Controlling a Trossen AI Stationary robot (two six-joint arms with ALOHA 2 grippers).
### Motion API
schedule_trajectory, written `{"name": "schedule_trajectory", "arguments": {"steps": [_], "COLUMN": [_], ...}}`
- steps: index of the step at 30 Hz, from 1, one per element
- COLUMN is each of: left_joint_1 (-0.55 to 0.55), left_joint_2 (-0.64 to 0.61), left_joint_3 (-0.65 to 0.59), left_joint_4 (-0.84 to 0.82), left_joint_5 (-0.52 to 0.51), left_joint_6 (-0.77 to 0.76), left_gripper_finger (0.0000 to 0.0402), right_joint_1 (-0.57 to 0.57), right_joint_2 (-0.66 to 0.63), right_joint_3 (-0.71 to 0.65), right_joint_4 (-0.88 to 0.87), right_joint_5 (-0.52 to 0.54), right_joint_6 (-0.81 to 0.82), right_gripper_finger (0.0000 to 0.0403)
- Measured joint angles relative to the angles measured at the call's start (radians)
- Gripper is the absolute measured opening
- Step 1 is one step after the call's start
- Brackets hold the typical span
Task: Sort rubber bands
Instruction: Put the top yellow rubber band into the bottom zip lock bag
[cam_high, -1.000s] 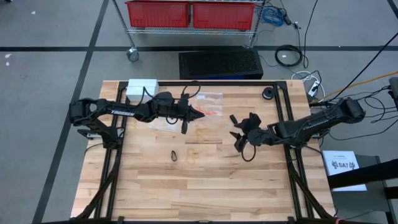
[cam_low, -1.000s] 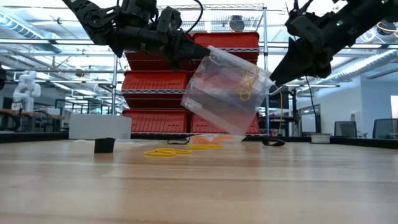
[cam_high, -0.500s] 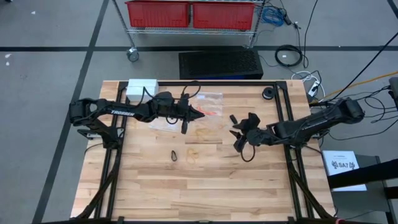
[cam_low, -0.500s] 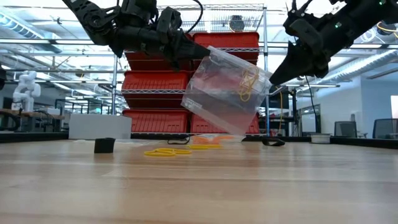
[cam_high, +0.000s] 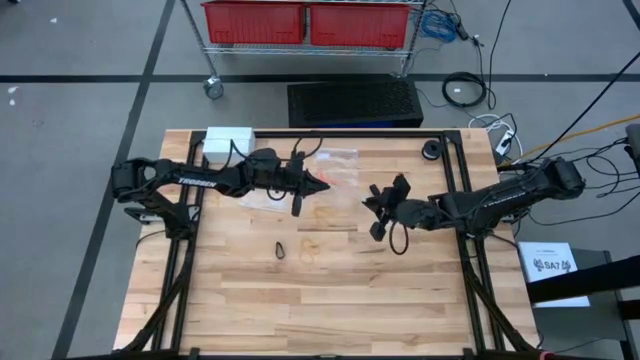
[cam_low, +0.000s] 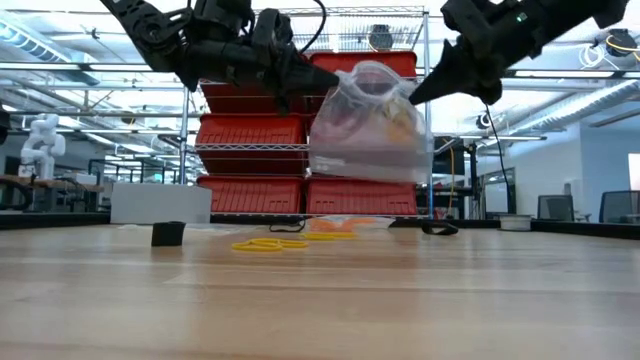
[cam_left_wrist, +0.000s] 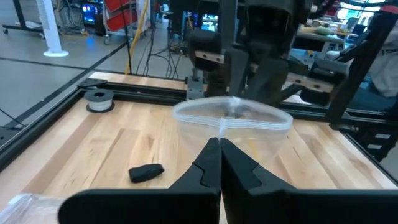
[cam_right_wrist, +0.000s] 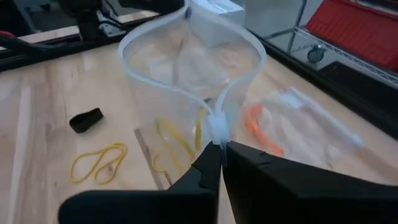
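Observation:
A clear plastic bag (cam_low: 368, 130) hangs in the air between my two grippers, its mouth (cam_right_wrist: 186, 43) spread into a loop. Tan-yellow rubber bands (cam_right_wrist: 169, 138) show through its wall. My left gripper (cam_high: 326, 186) is shut on one side of the rim and my right gripper (cam_high: 367, 203) is shut on the opposite side. On the table below lie more yellow rubber bands (cam_right_wrist: 99, 163) and a black one (cam_high: 281, 250). Orange-red bands (cam_right_wrist: 258, 127) lie inside a second clear bag (cam_high: 336, 163) flat on the table. My left gripper pinches the bag's rim (cam_left_wrist: 222, 126) between its two shut fingers, coming level from the table's left. The bag hangs below the rim, clear of the table. My right gripper pinches the opposite side of the rim (cam_right_wrist: 217, 129) between its shut fingers, coming slanted downward from the table's right. The rim bows open between the two holds.
A white box (cam_high: 230, 140) stands at the table's far left and a small black roll (cam_high: 432, 150) at the far right. Another clear bag (cam_high: 262, 197) lies under my left arm. The near half of the table is bare wood (cam_high: 330, 310).
My right gripper has moved toward the table's left and up, to the bag, and has shut on its rim. The bag, which hung tilted from my left gripper alone, now hangs between both grippers with its mouth bowed open.

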Motion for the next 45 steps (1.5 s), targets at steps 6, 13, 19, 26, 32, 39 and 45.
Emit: {"name": "schedule_trajectory", "arguments": {"steps": [6, 13, 19, 26, 32, 39, 45], "left_joint_1": [-0.020, 0.004, 0.058, 0.144, 0.205, 0.276, 0.301], "left_joint_2": [0.000, 0.000, -0.016, -0.167, -0.314, -0.435, -0.469], "left_joint_3": [0.000, 0.000, -0.008, -0.058, -0.087, -0.150, -0.189], "left_joint_4": [-0.001, -0.013, -0.064, -0.107, -0.201, -0.252, -0.261], "left_joint_5": [-0.023, -0.054, -0.055, -0.053, -0.048, -0.049, -0.050], "left_joint_6": [0.009, 0.047, 0.073, 0.100, 0.136, 0.135, 0.135], "left_gripper_finger": [0.0000, 0.0000, 0.0000, 0.0000, 0.0000, 0.0000, 0.0000], "right_joint_1": [-0.032, -0.040, -0.040, -0.040, -0.040, -0.055, -0.093], "right_joint_2": [0.000, 0.000, 0.000, 0.000, 0.084, 0.334, 0.543], "right_joint_3": [0.024, 0.059, 0.085, 0.102, 0.103, 0.103, 0.224], "right_joint_4": [-0.005, -0.098, -0.213, -0.276, -0.173, 0.144, 0.178], "right_joint_5": [-0.076, -0.119, -0.124, -0.151, -0.152, -0.152, -0.143], "right_joint_6": [-0.033, 0.021, 0.086, 0.165, 0.214, 0.209, 0.177], "right_gripper_finger": [0.0001, 0.0029, 0.0087, 0.0150, 0.0195, 0.0242, 0.0264]}}
